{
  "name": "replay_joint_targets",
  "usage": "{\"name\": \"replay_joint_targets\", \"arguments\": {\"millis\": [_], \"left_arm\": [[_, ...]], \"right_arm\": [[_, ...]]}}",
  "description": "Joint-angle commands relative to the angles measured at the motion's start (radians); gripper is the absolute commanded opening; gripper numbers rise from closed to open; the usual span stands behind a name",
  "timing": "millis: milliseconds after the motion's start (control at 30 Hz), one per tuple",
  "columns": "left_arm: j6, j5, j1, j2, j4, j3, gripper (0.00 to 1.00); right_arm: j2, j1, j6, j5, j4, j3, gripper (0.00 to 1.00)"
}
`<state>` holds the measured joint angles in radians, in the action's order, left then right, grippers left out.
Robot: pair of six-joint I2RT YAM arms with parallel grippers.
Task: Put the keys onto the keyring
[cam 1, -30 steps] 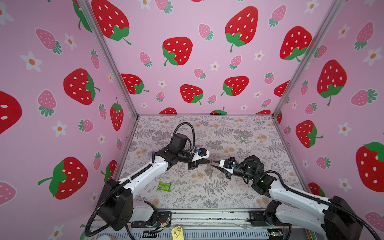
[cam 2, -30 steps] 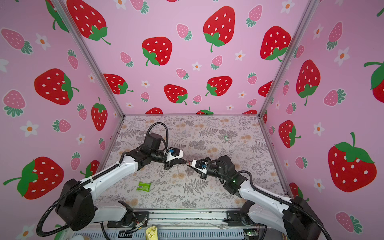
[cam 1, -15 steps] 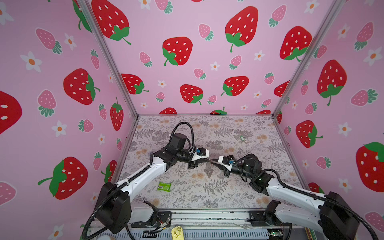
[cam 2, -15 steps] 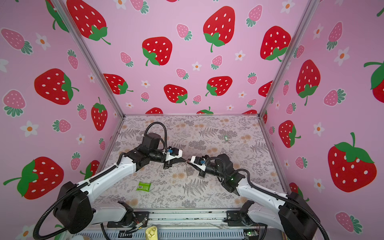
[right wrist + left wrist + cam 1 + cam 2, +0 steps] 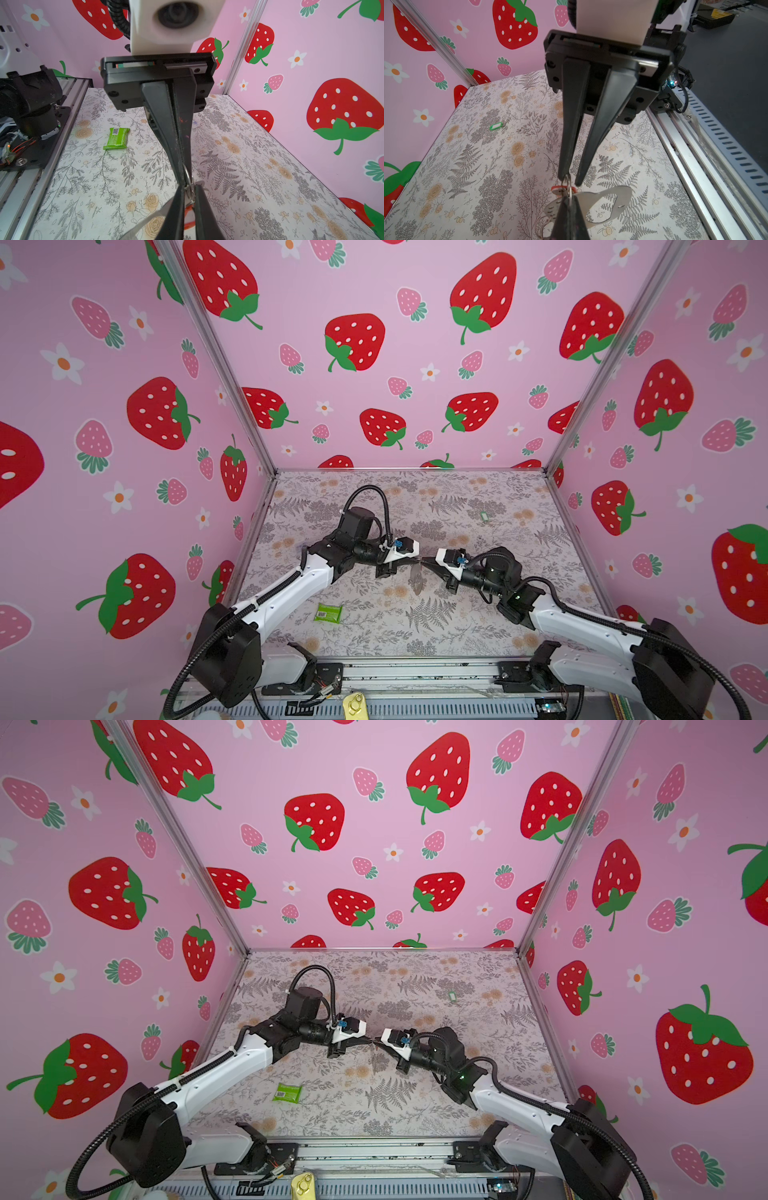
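Here, left gripper (image 5: 183, 176) clamped on the keyring (image 5: 626, 195), its pale strap loop dangling below the tips, right gripper (image 5: 571, 181) meeting it tip to tip, jaws narrow around the keyring's metal rings, whether pinching cannot be told, red key (image 5: 559, 190) just beside both tips, green key (image 5: 495, 126) flat on the table (image 5: 633, 145), well apart.

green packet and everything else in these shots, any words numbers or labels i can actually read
No text can be read anywhere.
green packet: barcode on a white patch, digits too small.
green key tag: white insert, looks blank.
black box off the table: yellow sticker, print blurred.
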<state>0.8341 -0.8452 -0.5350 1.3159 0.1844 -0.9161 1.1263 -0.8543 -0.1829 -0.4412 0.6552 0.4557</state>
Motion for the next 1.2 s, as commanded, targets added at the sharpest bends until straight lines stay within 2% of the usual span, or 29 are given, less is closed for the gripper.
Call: {"name": "replay_joint_targets", "arguments": {"millis": [0,433,800,1067,1167], "left_arm": [[0.032,-0.005,-0.006,-0.019,-0.002,0.001,0.0],[0.064,0.007,-0.012,-0.026,0.01,0.001,0.0],[0.084,0.008,-0.017,-0.029,0.025,0.001,0.0],[0.083,0.017,-0.019,-0.021,0.025,-0.01,0.0],[0.078,0.054,-0.022,-0.015,0.048,-0.025,0.0]], "right_arm": [[0.004,0.001,0.026,-0.027,0.034,0.028,0.11],[0.032,0.001,0.024,-0.044,0.016,0.051,0.05],[0.036,0.001,0.015,-0.018,0.004,0.055,0.1],[0.042,0.0,-0.004,-0.027,-0.02,0.065,0.05],[0.036,0.002,-0.012,-0.021,-0.038,0.069,0.03]]}}
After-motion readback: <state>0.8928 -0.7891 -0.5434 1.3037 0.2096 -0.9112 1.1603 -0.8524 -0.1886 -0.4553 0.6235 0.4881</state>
